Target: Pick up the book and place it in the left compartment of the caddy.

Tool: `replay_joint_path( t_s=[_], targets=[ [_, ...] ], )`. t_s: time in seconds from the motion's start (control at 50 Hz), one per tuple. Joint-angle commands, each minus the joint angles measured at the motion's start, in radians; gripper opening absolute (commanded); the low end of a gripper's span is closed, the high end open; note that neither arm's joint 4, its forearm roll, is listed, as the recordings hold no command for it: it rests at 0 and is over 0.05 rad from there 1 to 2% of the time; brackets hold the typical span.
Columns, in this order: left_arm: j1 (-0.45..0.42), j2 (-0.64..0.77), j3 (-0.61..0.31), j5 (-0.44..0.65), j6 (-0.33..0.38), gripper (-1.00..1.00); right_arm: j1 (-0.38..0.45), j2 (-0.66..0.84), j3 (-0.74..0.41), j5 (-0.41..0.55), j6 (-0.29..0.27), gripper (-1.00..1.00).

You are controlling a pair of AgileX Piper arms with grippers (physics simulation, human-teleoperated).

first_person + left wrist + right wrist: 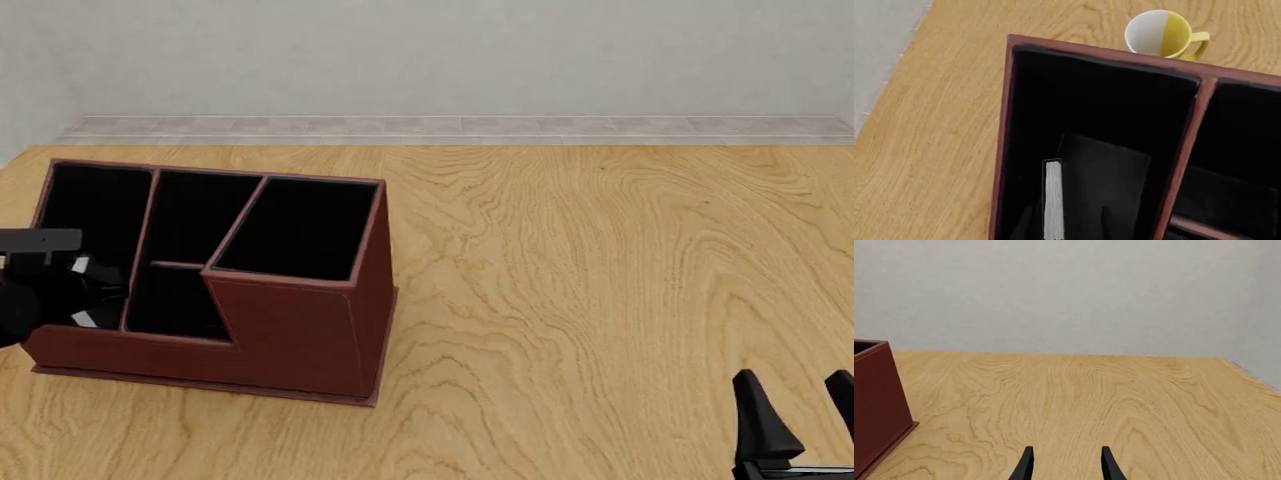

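Behind caddy (1187, 125), wrist-only mug (1166, 34)

Right tool (801, 415): black tapered fingers (matte); left tool (47, 285): black, white patches.

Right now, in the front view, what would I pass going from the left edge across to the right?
Left claw → left compartment of the caddy → its two short middle slots → its taller angled compartment → bare wooden table → right claw.
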Motion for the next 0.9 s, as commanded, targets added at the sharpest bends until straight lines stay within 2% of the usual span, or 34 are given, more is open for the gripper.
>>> replay_joint_path(
  t_s=[0.02, 0.9],
  targets=[
    [-0.001, -0.023, 0.002, 0.008, 0.008, 1.00, 0.000, 0.000, 0.000, 0.000, 0.000, 1.00],
    [-0.007, -0.148, -0.003, 0.067, 0.021, 1.00, 0.001, 0.000, 0.000, 0.000, 0.006, 1.00]
  ],
)
